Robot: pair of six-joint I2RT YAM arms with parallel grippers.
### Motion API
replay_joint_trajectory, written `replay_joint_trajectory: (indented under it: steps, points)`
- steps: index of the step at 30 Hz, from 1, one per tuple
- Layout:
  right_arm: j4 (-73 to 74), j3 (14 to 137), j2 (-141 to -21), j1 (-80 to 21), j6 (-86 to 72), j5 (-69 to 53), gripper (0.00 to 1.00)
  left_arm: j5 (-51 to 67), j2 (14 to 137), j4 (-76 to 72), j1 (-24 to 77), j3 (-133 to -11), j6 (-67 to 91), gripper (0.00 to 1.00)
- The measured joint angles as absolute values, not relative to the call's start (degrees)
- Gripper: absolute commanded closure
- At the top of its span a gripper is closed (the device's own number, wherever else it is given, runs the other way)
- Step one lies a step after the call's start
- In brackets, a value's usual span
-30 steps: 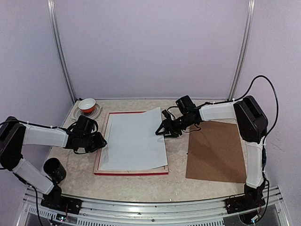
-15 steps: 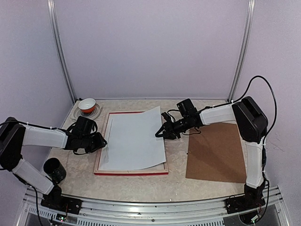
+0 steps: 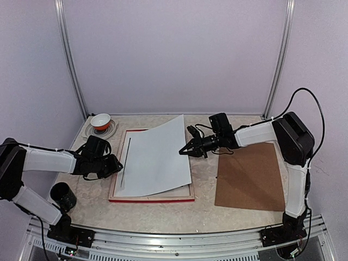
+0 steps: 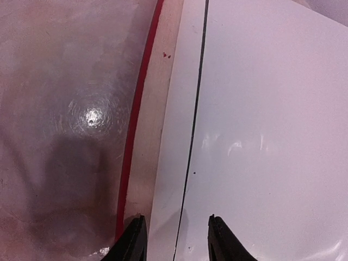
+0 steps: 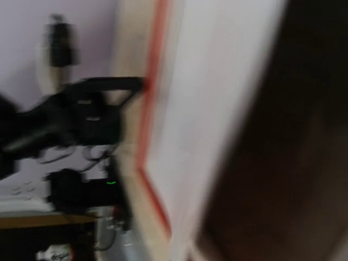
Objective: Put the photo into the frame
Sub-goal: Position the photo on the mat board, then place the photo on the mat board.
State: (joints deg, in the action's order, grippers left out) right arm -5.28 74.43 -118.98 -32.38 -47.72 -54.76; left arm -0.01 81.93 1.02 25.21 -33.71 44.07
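The photo [image 3: 155,160] lies white back up on the frame [image 3: 152,199], which rests with its pale wood back up and its red edge showing. The photo's right side is tilted up off the frame. My right gripper [image 3: 185,150] is shut on the photo's right edge. Its wrist view is blurred, with the red frame edge [image 5: 152,98], the white photo [image 5: 201,125] and the black left arm recognisable. My left gripper [image 3: 118,165] hovers low at the frame's left rail. In the left wrist view the left gripper [image 4: 176,242] is open, its tips straddling the photo's [image 4: 272,136] dark left edge beside the frame [image 4: 149,125].
A brown backing board [image 3: 250,174] lies flat to the right of the frame, under the right arm. At the back left a red and white bowl [image 3: 101,122] sits on a plate. A black cup [image 3: 61,193] stands near the left arm's base.
My right gripper has closed on the photo's right edge and raised it, so the far right corner stands higher and a dark gap shows along the left edge. The left gripper has barely moved.
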Motion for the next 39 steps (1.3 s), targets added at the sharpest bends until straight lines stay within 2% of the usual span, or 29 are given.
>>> replay_joint_trajectory:
  steps: [7, 13, 22, 39]
  points:
    - [-17.78, 73.01, -113.34, -32.38, -54.68, -60.03, 1.0, -0.56, 80.03, 2.24, 25.19, -33.39, 44.77, 0.61]
    - [-23.94, 71.31, -113.58, -32.38, -57.78, -61.78, 1.0, -1.61, 78.56, 2.37, 25.12, -33.39, 44.82, 0.6]
    - [-18.13, 72.25, -119.92, -32.34, -53.65, -60.58, 1.0, -2.0, 78.48, 2.63, 25.08, -33.39, 44.84, 0.6]
    - [-6.9, 75.44, -121.3, -32.14, -46.98, -55.68, 0.97, -1.98, 78.63, 3.11, 25.08, -33.41, 44.86, 0.57]
